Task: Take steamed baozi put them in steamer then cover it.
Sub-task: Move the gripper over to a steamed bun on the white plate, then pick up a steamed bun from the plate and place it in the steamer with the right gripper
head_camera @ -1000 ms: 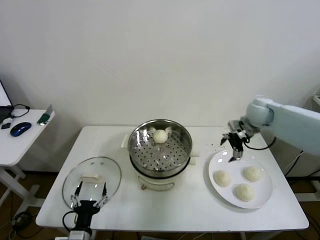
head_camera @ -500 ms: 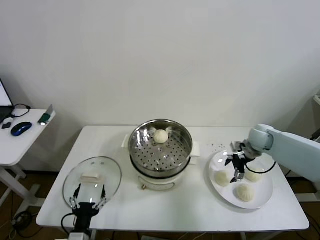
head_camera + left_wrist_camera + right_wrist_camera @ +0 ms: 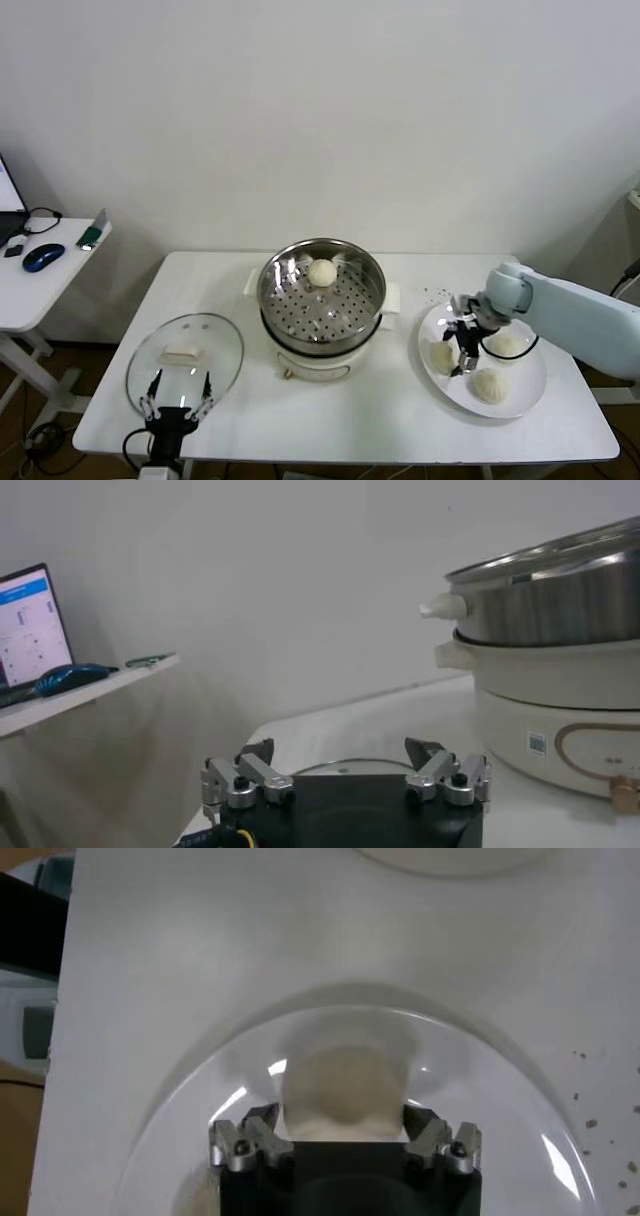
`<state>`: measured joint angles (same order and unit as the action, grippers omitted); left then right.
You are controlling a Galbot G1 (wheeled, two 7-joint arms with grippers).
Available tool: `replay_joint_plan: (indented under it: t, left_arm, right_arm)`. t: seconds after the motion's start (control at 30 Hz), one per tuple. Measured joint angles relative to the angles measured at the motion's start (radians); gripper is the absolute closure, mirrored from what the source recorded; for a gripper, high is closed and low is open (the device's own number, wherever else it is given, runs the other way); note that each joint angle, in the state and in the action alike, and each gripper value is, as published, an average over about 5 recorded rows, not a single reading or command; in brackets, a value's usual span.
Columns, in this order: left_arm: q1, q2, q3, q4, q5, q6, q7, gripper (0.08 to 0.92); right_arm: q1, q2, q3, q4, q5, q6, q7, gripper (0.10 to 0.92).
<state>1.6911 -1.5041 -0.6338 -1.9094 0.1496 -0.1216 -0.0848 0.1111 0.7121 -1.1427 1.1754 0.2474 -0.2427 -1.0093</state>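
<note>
Steamer (image 3: 321, 300): shiny steel pot on a white base, centre of the white table (image 3: 390, 420); uncovered, perforated tray visible inside
Steamer contents: one steamed baozi (image 3: 321, 272) at the far side of the tray, near the back wall; rest of the tray bare
Plate (image 3: 520, 395): flat white plate on the table to the robot's right of the steamer; holds three baozi
Plate contents: left bun (image 3: 442, 356) nearest the steamer, far bun (image 3: 503, 345) on the right side, near bun (image 3: 489, 385) toward the table's front edge; the three lie close together but apart
Baozi appearance: round, smooth, cream-white, domed; the one in the right wrist view (image 3: 340, 1086) shows a slightly dimpled top
Cover (image 3: 185, 357): clear glass lid with metal rim and white oblong handle, lying flat on the table's front-left corner, well apart from the steamer
Right gripper (image 3: 463, 350): low over the plate at the left bun; fingers spread, one on each side of the bun, not pressed against it as far as the wrist view shows
Left gripper (image 3: 177, 405): at the table's front edge just below the cover; fingers spread apart, holding nothing
Side desk (image 3: 40, 275): to the robot's left, carrying a blue mouse (image 3: 42, 257)
</note>
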Motion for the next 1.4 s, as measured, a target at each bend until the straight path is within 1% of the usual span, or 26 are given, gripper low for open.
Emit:
replay_joint_plan:
  t: [0.13,0.4,0.53,0.7,1.07,1.23,1.4]
  left_arm:
    - [0.002,0.0,0.001,0.0,0.002,0.0,0.0,0.177]
    - [0.007,-0.003,0.006,-0.006,0.004,-0.002,-0.001,0.177]
    - [0.009,-0.004,0.009,-0.012,0.005,-0.001,0.0,0.177]
    - [0.011,-0.006,0.015,-0.021,0.006,-0.002,0.001,0.177]
    - [0.028,-0.007,0.038,-0.038,0.012,-0.017,0.001,0.177]
    - [0.038,-0.007,0.051,-0.051,0.023,-0.024,0.001,0.177]
    - [0.049,-0.004,0.057,-0.06,0.032,-0.034,-0.001,0.177]
  right_arm:
    - [0.001,-0.004,0.002,0.0,0.004,0.003,0.0,0.321]
    - [0.057,-0.015,-0.024,0.003,0.039,0.009,0.0,0.33]
    - [0.145,-0.004,-0.073,-0.008,0.09,0.013,0.0,0.33]
    - [0.317,0.031,-0.174,-0.024,0.189,0.018,-0.008,0.324]
    - [0.673,0.199,-0.402,-0.029,0.468,-0.008,-0.004,0.321]
    - [0.735,0.295,-0.437,-0.021,0.554,-0.036,0.019,0.321]
    - [0.743,0.391,-0.443,-0.015,0.607,-0.068,0.053,0.321]
